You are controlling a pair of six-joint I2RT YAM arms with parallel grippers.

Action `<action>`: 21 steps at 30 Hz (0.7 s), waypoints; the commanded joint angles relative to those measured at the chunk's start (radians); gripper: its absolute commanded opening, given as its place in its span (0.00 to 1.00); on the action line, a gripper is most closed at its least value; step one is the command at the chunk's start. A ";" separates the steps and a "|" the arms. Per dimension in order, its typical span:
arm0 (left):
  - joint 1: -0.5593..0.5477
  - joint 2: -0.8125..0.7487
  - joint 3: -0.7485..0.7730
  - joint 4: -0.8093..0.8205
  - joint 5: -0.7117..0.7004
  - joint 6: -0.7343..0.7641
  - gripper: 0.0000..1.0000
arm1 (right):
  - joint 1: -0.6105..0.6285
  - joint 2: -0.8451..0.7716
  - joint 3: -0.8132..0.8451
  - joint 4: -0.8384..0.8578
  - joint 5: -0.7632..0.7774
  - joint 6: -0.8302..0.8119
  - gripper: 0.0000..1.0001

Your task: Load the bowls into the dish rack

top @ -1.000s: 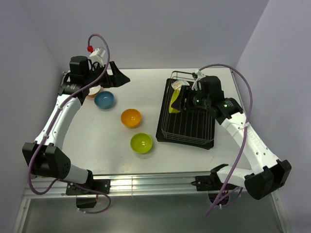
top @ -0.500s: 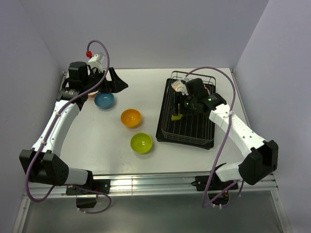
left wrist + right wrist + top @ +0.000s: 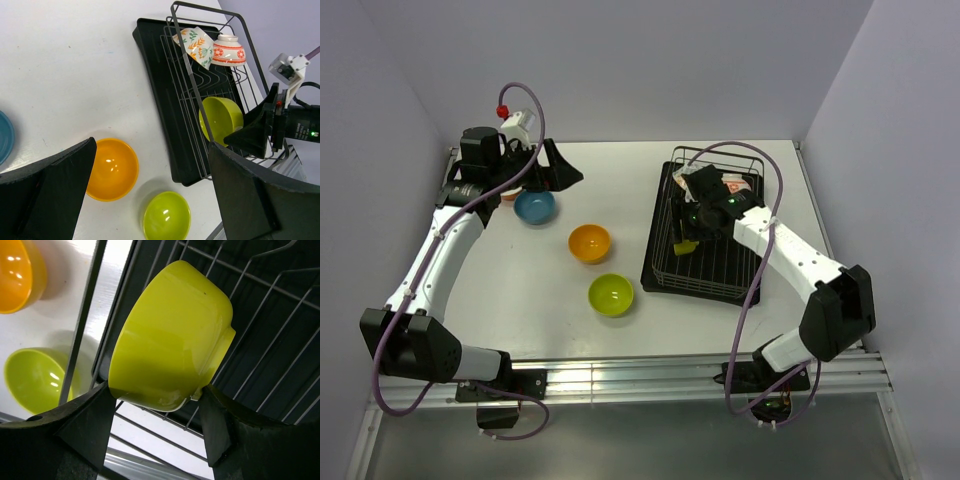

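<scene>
At the far left of the table [image 3: 620,180], the left gripper [image 3: 555,168] hovers with its fingers spread wide and nothing between them, near the blue bowl [image 3: 534,206], which looks like its next pick. Further right, the orange bowl [image 3: 590,243] and a lime green bowl [image 3: 611,295] sit upright on the white surface, apart from each other and outside the dish rack [image 3: 152,70]. Inside the rack, the right gripper [image 3: 152,392] has its fingers closed against opposite sides of the other lime green bowl [image 3: 170,335]. It holds this bowl tipped on edge, low among the wires near the rack's left rim, seemingly so the tines can prop it once it is let go. At the rack's far end, a floral cream bowl [image 3: 192,42] and a red-banded white bowl [image 3: 229,50] lean on edge side by side, already loaded
</scene>
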 commanded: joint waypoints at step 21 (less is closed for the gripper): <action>0.027 -0.030 -0.049 0.031 0.033 0.027 1.00 | 0.052 0.063 0.104 -0.063 0.073 -0.028 0.00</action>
